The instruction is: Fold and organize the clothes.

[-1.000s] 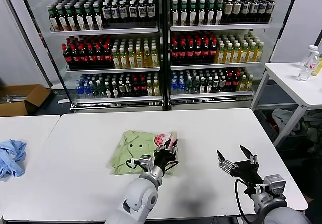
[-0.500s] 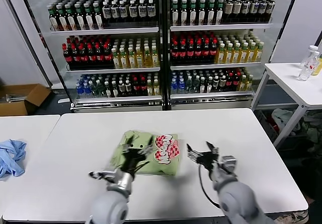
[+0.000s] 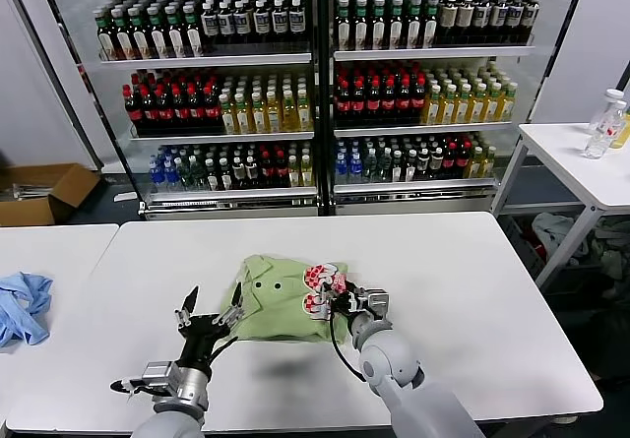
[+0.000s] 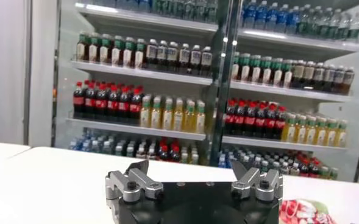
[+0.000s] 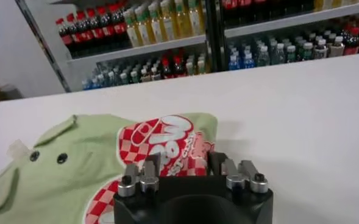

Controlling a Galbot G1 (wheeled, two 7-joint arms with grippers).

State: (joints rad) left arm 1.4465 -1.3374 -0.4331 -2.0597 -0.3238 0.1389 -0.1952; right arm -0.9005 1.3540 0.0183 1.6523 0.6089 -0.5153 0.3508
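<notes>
The sage-green T-shirt (image 3: 271, 305) lies folded near the middle of the white table (image 3: 453, 271), its red-and-white checkered print (image 3: 320, 281) bunched at its right edge. My right gripper (image 3: 340, 302) is at that edge. In the right wrist view the shirt (image 5: 75, 170) spreads in front of the gripper (image 5: 183, 164), whose fingers stand apart on either side of the printed hem (image 5: 167, 143). My left gripper (image 3: 212, 305) is open and empty, just left of the shirt and raised off the table. In the left wrist view it (image 4: 190, 167) faces the fridge.
A light blue cloth (image 3: 20, 305) lies on the neighbouring table at far left. Glass-door fridges (image 3: 315, 84) full of bottles stand behind. A side table (image 3: 581, 162) with bottles (image 3: 602, 123) is at the right and a cardboard box (image 3: 39, 192) on the floor at the left.
My right gripper has moved left onto the shirt's printed edge, which now looks bunched. My left gripper has moved back left, off the shirt.
</notes>
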